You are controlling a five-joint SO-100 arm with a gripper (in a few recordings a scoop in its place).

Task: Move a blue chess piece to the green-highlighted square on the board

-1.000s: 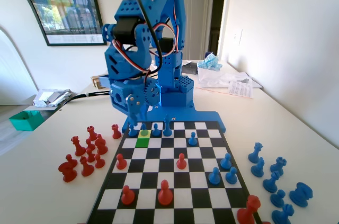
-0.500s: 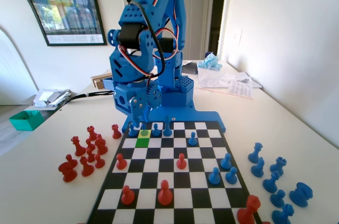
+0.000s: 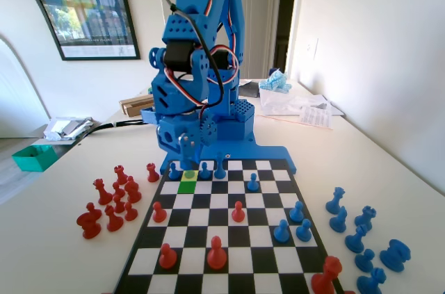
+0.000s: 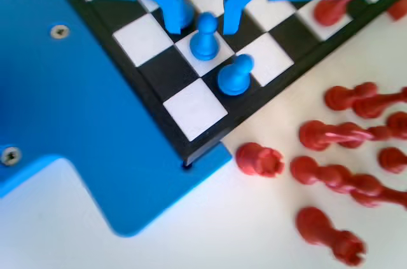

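Note:
In the wrist view my gripper (image 4: 201, 26) is open and low over the board (image 4: 194, 109), near its corner. A small blue chess piece, a pawn (image 4: 205, 35), stands upright between the two jaws, with a gap on each side. A second blue pawn (image 4: 235, 75) stands one square nearer the board's edge. In the fixed view the gripper (image 3: 187, 153) hangs over the far-left rows, above the pawn (image 3: 189, 167) on the pale yellow square. The green-highlighted square (image 3: 186, 187) lies just in front of it and holds no piece.
More blue pawns (image 3: 220, 167) stand along the far row and others (image 3: 281, 231) at mid-right. Red pieces (image 3: 238, 210) stand on the board. Captured red pieces (image 4: 343, 154) crowd the table beside the corner. Blue pieces (image 3: 361, 231) lie off the board's right side.
The arm has swung to the right in the fixed view, and the gripper has come down over the far-left pawns.

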